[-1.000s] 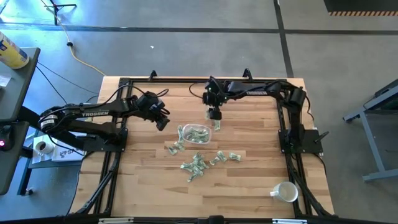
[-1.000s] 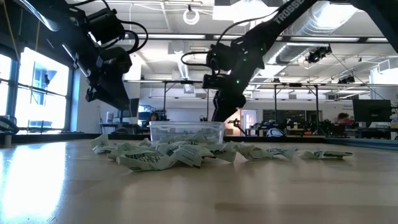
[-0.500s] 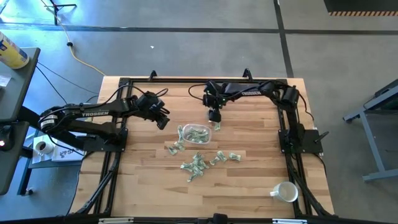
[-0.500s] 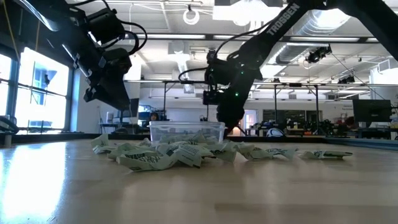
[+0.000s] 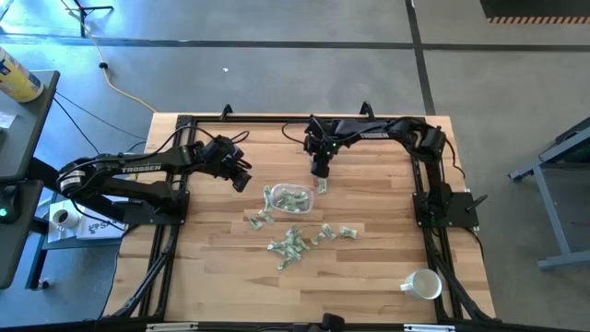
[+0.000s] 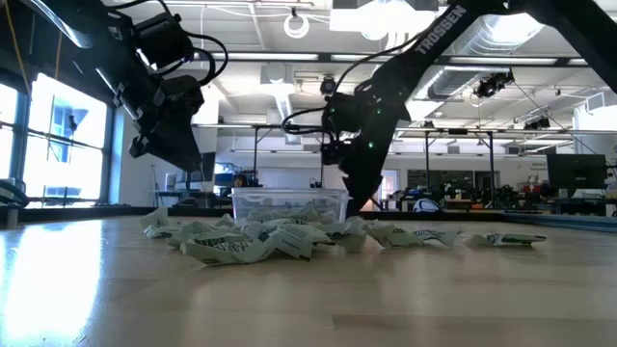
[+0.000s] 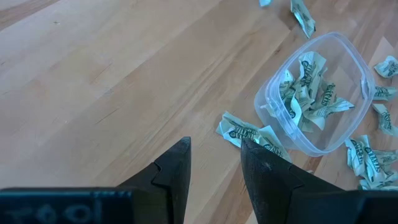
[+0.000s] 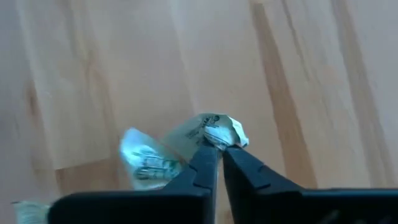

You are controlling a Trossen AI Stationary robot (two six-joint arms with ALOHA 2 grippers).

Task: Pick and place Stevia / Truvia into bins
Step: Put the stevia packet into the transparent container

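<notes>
Several green-and-white Stevia packets (image 7: 308, 87) sit piled inside the clear plastic bin (image 5: 292, 198) at the middle of the table (image 5: 369, 277), and there's more outside it! One packet (image 7: 249, 132) lies flat on the wood touching the bin's wall, and a loose scatter of packets (image 5: 293, 244) is spread across the boards on the near side of the bin, with a couple more off to its left. From the low view, the heap (image 6: 253, 241) crowds right up against the front of the bin.

Over to the right gripper (image 8: 216, 149): it's just beyond the bin's far right corner, low over the table, fingers pressed together and pinching a crumpled packet (image 8: 208, 129) at its edge, with another packet (image 8: 144, 155) beside it on the wood. In the high view that right gripper (image 5: 320, 172) points down from the far side.

The left gripper (image 7: 214, 163) hangs above bare wood to the left of the bin, fingers (image 7: 177, 168) parted with nothing between them. From above, the left gripper (image 5: 241, 181) sits well clear of the packets.

A white mug (image 5: 423, 284) stands in the near right corner of the table, well apart from everything.
</notes>
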